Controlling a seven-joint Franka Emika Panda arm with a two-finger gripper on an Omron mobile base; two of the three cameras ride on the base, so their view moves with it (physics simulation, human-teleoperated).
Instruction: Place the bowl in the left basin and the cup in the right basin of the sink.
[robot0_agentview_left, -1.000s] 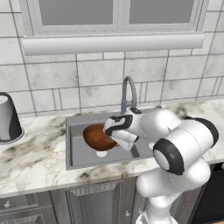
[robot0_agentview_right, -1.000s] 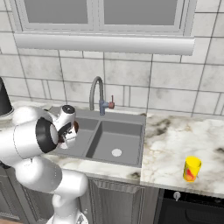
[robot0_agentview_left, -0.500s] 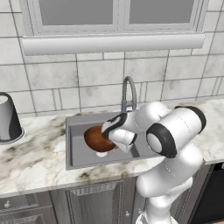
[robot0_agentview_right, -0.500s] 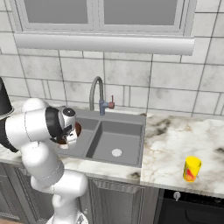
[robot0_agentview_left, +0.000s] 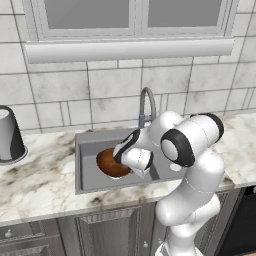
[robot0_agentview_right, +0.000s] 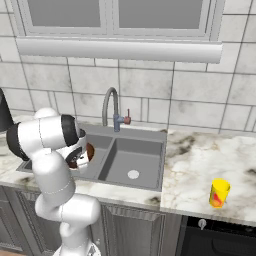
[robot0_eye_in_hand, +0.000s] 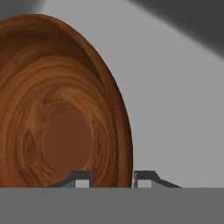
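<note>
so up close in the hand view the gripper (robot0_eye_in_hand: 112, 178) has its two fingertips (robot0_eye_in_hand: 81, 179) pinched on the rim of the bowl (robot0_eye_in_hand: 57, 105), one tip inside the rim and one outside, jaws fairly narrow with just the wall of the bowl between them. the bowl is that glossy reddish-brown wooden one with swirly grain, and it's tipped so you look straight into its hollow, with flat grey sink surface behind it.

from the left base view the arm bends down over the front of the sink (robot0_agentview_left: 82, 167) and the gripper (robot0_agentview_left: 120, 161) sits at the right edge of the bowl (robot0_agentview_left: 109, 163), which is inside the left basin (robot0_agentview_left: 90, 150). can't tell from here whether the bowl is resting on the basin floor or held just above it. the right basin (robot0_agentview_right: 135, 160) shows best in the right base view, with its pale round drain in the middle.

the cup (robot0_agentview_right: 219, 193), small and bright yellow, stands upright on the marble counter (robot0_agentview_right: 200, 165) to the right of the sink, well apart from the arm. behind the sink is the arched grey faucet (robot0_agentview_right: 111, 107), and off at the far left of the counter in the left base view there's a pale grey cylinder (robot0_agentview_left: 9, 134) with a black side. tiled wall (robot0_agentview_left: 100, 90) and a window ledge (robot0_agentview_left: 127, 50) sit behind everything.
</note>
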